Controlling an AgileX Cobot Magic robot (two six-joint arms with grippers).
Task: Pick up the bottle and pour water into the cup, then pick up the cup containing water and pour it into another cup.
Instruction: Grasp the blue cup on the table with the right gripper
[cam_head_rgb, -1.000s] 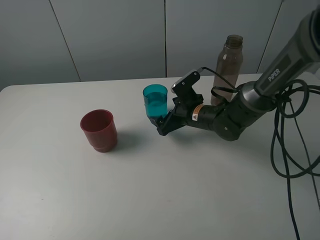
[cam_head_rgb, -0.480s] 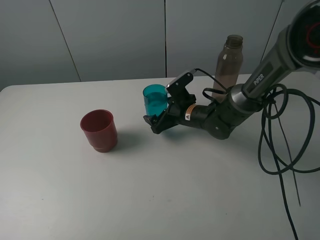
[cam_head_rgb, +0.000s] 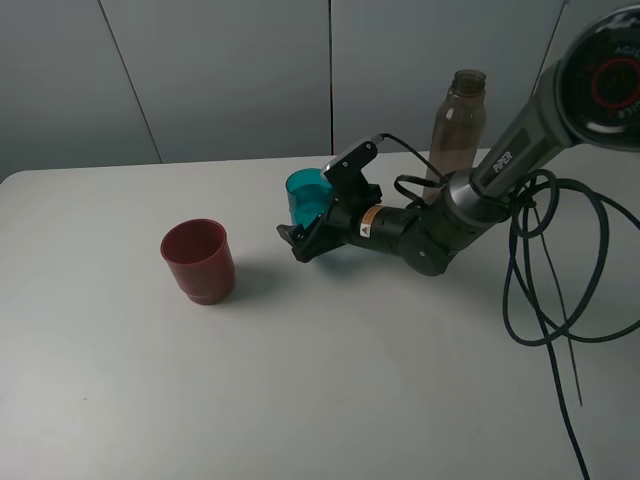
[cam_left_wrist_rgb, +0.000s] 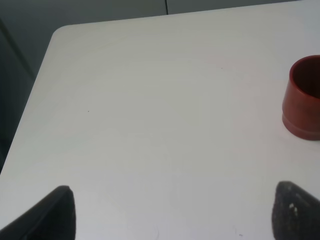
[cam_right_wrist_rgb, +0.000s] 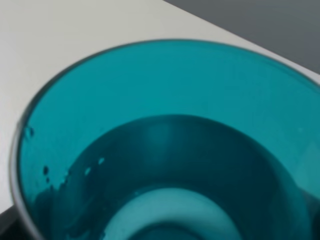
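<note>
Right gripper (cam_head_rgb: 303, 240): jaws flank the cup (cam_head_rgb: 310, 195), upright, holding water; we cannot tell if clamped. Target, another cup (cam_head_rgb: 198, 260), upright, well apart toward the left arm's side; left gripper (cam_left_wrist_rgb: 170, 212) spread wide

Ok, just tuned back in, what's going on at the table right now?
The right gripper has its fingers either side of the teal cup, which has water in it and looks to be resting on the table. Whether the grip is closed is unclear. The bottle stands upright behind that arm. The red cup sits apart to the left. The left gripper hangs open over bare table near the red cup, holding nothing.
</note>
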